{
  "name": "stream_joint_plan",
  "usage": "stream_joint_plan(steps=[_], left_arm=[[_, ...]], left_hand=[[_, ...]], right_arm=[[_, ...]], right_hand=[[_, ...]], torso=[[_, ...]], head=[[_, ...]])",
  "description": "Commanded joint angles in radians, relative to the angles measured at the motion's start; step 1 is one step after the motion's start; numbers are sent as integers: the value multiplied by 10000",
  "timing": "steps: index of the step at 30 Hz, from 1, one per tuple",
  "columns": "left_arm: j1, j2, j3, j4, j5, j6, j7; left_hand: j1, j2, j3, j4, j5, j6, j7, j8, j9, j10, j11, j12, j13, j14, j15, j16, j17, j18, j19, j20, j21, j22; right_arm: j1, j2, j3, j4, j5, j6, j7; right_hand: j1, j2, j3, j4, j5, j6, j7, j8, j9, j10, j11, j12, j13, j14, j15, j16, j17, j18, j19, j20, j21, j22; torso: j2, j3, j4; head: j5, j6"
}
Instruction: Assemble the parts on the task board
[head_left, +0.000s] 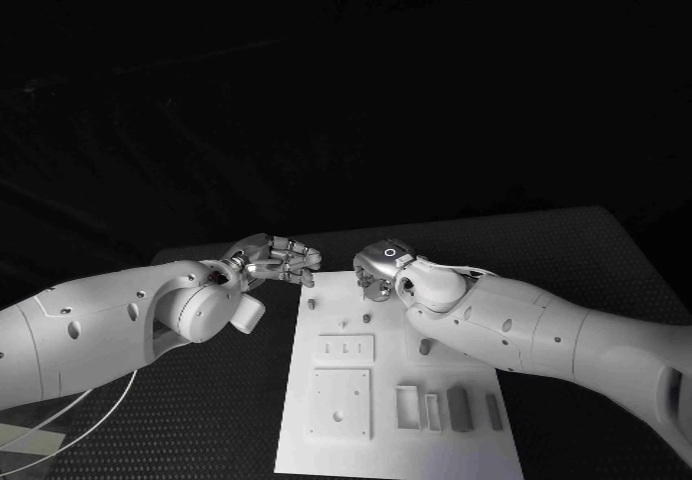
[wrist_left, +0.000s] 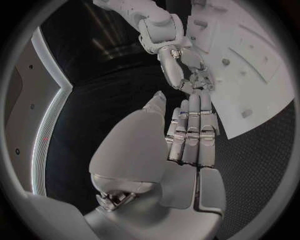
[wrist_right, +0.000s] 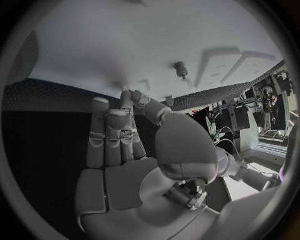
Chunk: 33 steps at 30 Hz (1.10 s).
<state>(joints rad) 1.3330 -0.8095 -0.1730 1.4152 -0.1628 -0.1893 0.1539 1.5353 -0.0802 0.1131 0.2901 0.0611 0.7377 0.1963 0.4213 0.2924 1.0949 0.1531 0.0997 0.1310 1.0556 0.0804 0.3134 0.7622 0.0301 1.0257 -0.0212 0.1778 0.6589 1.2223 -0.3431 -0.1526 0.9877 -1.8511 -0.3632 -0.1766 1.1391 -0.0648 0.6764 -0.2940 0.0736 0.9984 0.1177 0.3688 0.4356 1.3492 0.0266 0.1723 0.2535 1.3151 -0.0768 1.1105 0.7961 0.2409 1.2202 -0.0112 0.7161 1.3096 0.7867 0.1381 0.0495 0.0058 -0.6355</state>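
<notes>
The white task board (head_left: 387, 440) lies in the middle of the black table. Several grey parts (head_left: 459, 408) lie side by side near its front right corner, and a small peg (head_left: 426, 346) stands further back. My left hand (head_left: 274, 262) hovers off the board's far left corner, fingers straight and together (wrist_left: 190, 127), nothing in it. My right hand (head_left: 379, 272) is over the board's far edge, its fingers (wrist_right: 112, 135) stretched toward the board (wrist_right: 125, 50), fingertips close to the surface, a small white part in its grasp. The two hands nearly meet; the left wrist view shows my right hand (wrist_left: 180, 65) just beyond the left fingertips.
Two raised square plates (head_left: 342, 400) sit on the board's left half. A second small peg (head_left: 312, 302) stands near the board's far left edge. A pale cable (head_left: 58, 432) loops on the table at the front left. Black table (head_left: 577, 260) stretches to the right.
</notes>
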Motion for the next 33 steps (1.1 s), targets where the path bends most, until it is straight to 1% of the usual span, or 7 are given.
stream_joint_plan(steps=[1, 11, 17, 20, 27, 33], left_arm=[[20, 7, 9, 19, 40, 87, 66], [21, -6, 9, 1, 40, 71, 65], [21, -1, 9, -10, 40, 73, 63], [21, -3, 9, -13, 40, 72, 61], [21, -11, 9, -13, 40, 74, 51], [21, -23, 9, -4, 40, 71, 45]], left_hand=[[-89, -1, -56, -11, -13, 12, 80, -41, 15, 10, -4, -53, 11, -52, -5, -47, 10, 160, -38, 13, -39, 7], [-90, -3, -57, -11, -12, 15, 79, -44, 18, 14, -4, -59, 12, -50, -5, -54, 16, 160, -37, 13, -42, 8], [-91, -5, -57, -10, -13, 16, 79, -47, 20, 16, -4, -62, 13, -49, -5, -58, 20, 160, -36, 13, -44, 9], [-91, -4, -57, -10, -12, 17, 79, -47, 21, 16, -4, -63, 13, -48, -5, -59, 22, 160, -35, 13, -44, 9], [-90, -6, -57, -11, -12, 16, 80, -51, 22, 17, -4, -67, 14, -47, -5, -63, 26, 160, -34, 13, -46, 10], [-90, -8, -57, -11, -12, 14, 81, -55, 23, 17, -4, -71, 14, -46, -5, -67, 29, 160, -33, 13, -48, 10]], right_arm=[[-91, -99, -59, -73, -12, 375, -166], [-92, -154, -59, -64, -9, 243, -231], [-92, -185, -58, -44, 95, -39, -218], [-92, -202, -58, -43, 181, -99, -177], [-92, -246, -58, -62, 263, -132, -166], [-92, -266, -58, -84, 324, -97, -152]], right_hand=[[48, 22, 60, 1, 36, 124, -34, 54, 595, 75, 14, -38, -3, -49, -54, 37, -8, 209, -25, -45, 32, 218], [40, 24, 65, 0, 34, 130, -35, 52, 604, 80, 13, -40, 11, -52, -55, 51, -12, 209, -27, -43, 45, 217], [34, 21, 66, -1, 34, 131, -36, 50, 608, 80, 13, -43, 18, -54, -56, 58, -15, 209, -28, -42, 52, 216], [32, 5, 79, -1, 36, 106, -27, 30, 611, 55, 20, -63, 26, -73, -49, 55, -30, 209, -47, -42, 52, 210], [55, -206, 116, 0, 33, -95, 55, -116, 608, -107, 85, -184, 68, -130, 15, 22, -139, 209, -144, -44, 37, 192], [55, -268, 122, 4, 31, -194, 97, -190, 598, -126, 100, -206, 101, -131, 29, 26, -179, 209, -157, -44, 39, 188]], torso=[[0, 2, 44], [-6, 3, 37], [-3, 9, 40], [1, 6, 38], [8, 5, 38], [10, 2, 46]], head=[[12, -22], [24, -13], [22, 10], [18, 22], [1, 49], [-24, 72]])
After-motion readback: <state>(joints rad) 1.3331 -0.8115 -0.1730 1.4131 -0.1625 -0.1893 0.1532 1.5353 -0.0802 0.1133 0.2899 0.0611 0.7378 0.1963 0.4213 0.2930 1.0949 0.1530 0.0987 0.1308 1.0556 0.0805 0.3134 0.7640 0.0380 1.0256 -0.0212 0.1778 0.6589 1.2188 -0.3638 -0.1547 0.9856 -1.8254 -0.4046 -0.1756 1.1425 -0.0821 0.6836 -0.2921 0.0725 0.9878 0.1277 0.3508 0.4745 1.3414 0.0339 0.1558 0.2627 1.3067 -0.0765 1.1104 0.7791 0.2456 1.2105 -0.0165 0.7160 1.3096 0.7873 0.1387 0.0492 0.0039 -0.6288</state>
